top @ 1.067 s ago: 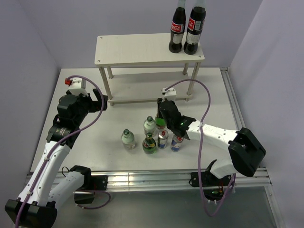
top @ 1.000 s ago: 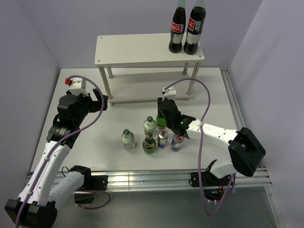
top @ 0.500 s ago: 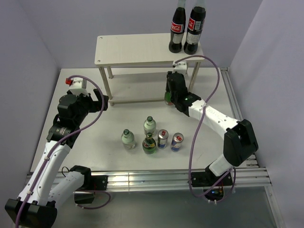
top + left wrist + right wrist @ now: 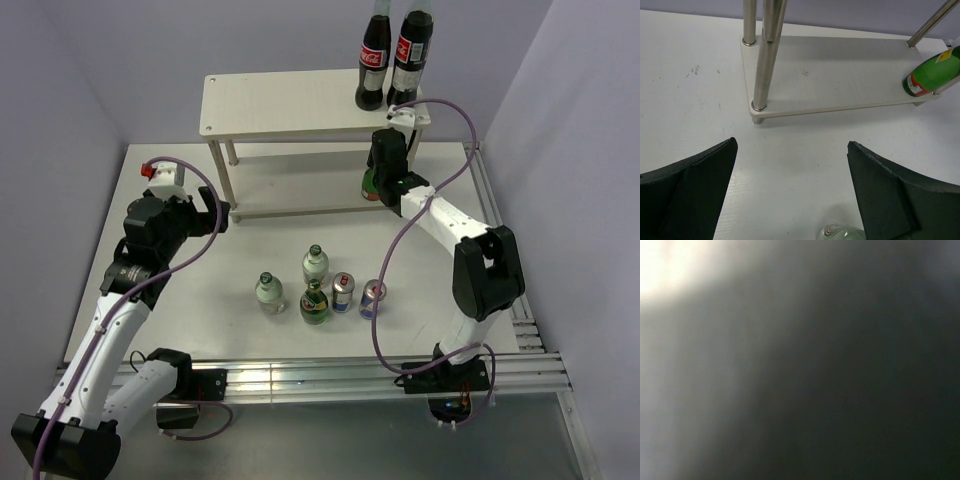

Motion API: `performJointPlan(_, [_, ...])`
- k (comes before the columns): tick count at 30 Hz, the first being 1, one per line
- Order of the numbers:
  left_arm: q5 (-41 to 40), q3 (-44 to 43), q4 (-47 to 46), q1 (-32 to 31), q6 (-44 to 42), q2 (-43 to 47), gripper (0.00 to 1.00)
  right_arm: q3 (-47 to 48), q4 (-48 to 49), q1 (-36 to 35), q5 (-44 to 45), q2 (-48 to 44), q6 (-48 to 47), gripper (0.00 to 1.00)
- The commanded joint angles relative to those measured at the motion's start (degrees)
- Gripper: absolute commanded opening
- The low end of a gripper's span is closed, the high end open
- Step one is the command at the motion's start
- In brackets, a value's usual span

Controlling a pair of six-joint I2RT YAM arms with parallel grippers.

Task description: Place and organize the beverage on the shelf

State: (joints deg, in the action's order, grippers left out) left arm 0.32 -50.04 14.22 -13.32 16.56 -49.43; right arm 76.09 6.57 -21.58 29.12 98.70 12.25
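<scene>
On the left, the left fingers (image 4: 695,190) are spread wide apart with nothing between them. They hang over the white surface (image 4: 250,340), in front of the left end of the shelf (image 4: 290,100). They point at its lower board (image 4: 840,75).

Five drinks stand close together in the middle of the surface. First comes a clear bottle (image 4: 268,292) with a green cap. Next is a second clear bottle (image 4: 315,265), with a dark green bottle (image 4: 315,303) just in front of it. Then a blue-and-silver can (image 4: 343,292) and a second can (image 4: 372,298) stand side by side.

On the right, the right arm reaches far out to the right end of the shelf. The right fingers (image 4: 380,168) are pressed onto a green glass bottle (image 4: 930,75) and pinch it. The bottle is upright. Its bottom is low over the right end of the lower board, next to a shelf leg. I cannot tell if it touches the board. The right wrist view is only a dark blur.

Two tall cola bottles (image 4: 372,60) stand upright on the right end of the top board.
</scene>
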Motion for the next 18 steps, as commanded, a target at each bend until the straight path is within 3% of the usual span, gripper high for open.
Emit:
performJointPlan(1, [1.35,-0.49,-2.18,-0.21,-1.26,-0.14,0.98,4.41,9.42,0.23,0.32,0.88,1.11,0.00])
performJointPlan(6, [1.53,-0.50,-2.18,-0.21,-1.35,-0.14,0.98,2.39,13.65,0.14,0.85,1.06,2.25,0.00])
performJointPlan(14, [1.44,-0.58,-2.00,-0.21,-1.26,-0.05,0.98,6.60,7.51,-0.39,-0.30,4.22,1.64,0.03])
performJointPlan(15, [1.44,-0.58,-2.00,-0.21,-1.26,0.03,0.98,6.78,7.06,-0.39,-0.21,4.83,1.46,0.25])
performJointPlan(17, [1.44,-0.58,-2.00,-0.21,-1.26,0.30,0.98,6.79,6.36,-0.56,-0.12,5.19,1.11,0.46])
performJointPlan(18, [1.35,-0.58,-2.00,-0.21,-1.26,0.30,0.98,6.79,6.35,-0.74,0.23,5.37,0.76,0.62])
